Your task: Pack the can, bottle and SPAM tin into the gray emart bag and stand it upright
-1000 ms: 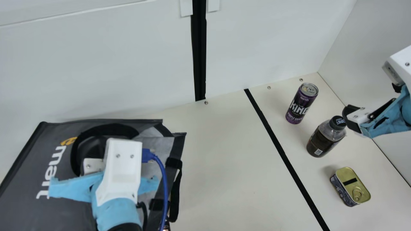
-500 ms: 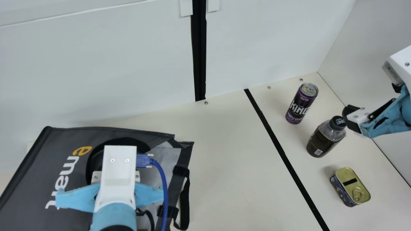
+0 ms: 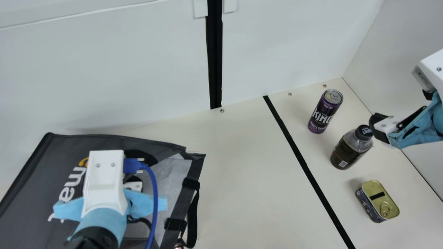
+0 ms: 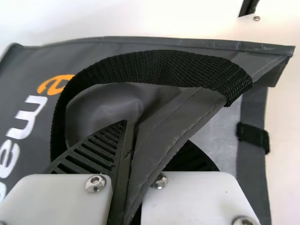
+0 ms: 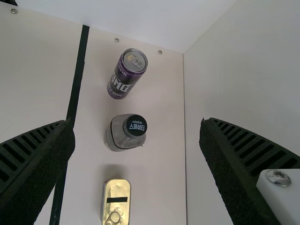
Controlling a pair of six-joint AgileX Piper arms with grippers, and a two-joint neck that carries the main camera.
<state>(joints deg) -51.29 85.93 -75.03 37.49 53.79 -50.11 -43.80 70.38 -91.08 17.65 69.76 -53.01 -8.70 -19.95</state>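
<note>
over the counter (image 3: 242, 173), your left hand (image 4: 152, 133) pinches the emart bag (image 3: 31, 186); a hard pull could slip it loose. your right hand (image 5: 136, 123) gapes empty.

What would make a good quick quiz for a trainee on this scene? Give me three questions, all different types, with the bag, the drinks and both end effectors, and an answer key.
1. Fill in: the ____ stands between the can and the SPAM tin.
2. True or false: the right end effector is open.
3. Choose: what does the left end effector pinch?
A) the can
B) the SPAM tin
C) the gray emart bag

Key: 1. bottle; 2. true; 3. C
</note>
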